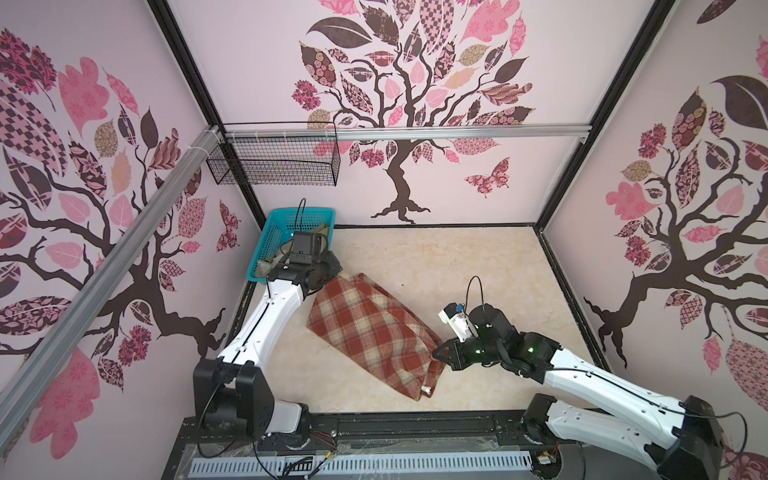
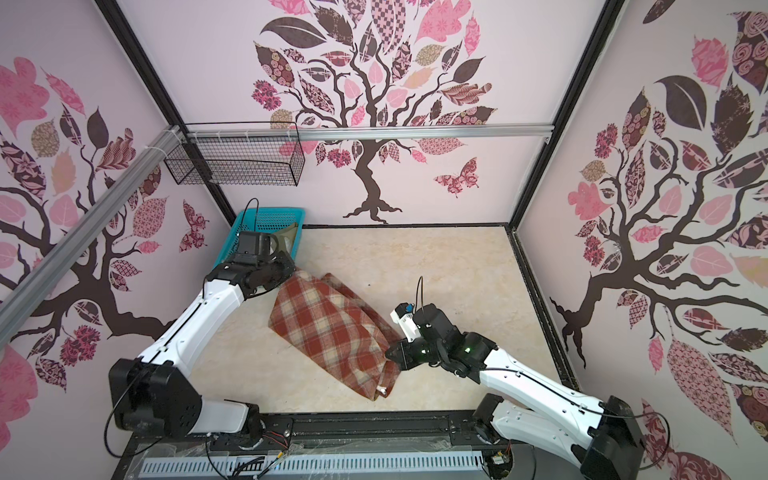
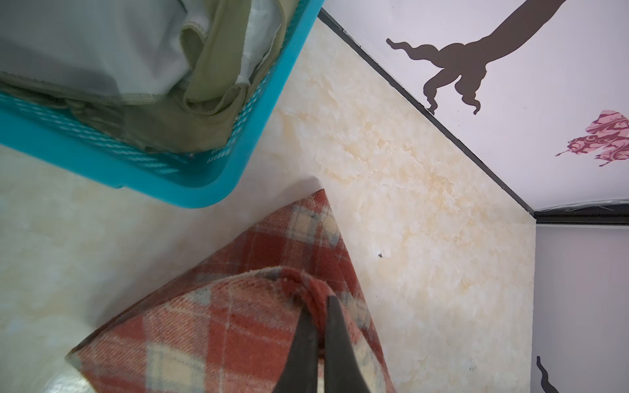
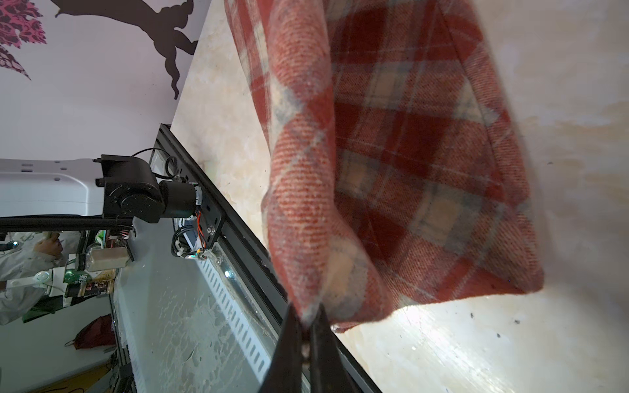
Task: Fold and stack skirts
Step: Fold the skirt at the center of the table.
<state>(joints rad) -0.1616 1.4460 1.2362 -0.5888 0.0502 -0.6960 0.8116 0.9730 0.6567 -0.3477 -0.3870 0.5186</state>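
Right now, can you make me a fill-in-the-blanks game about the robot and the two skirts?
The olive-green skirt sits inside the turquoise ____.
The plaid skirt rests mostly on the ____.
The left pincer and the right pincer are both ____ on the plaid skirt.
Missing words: basket; table; shut.
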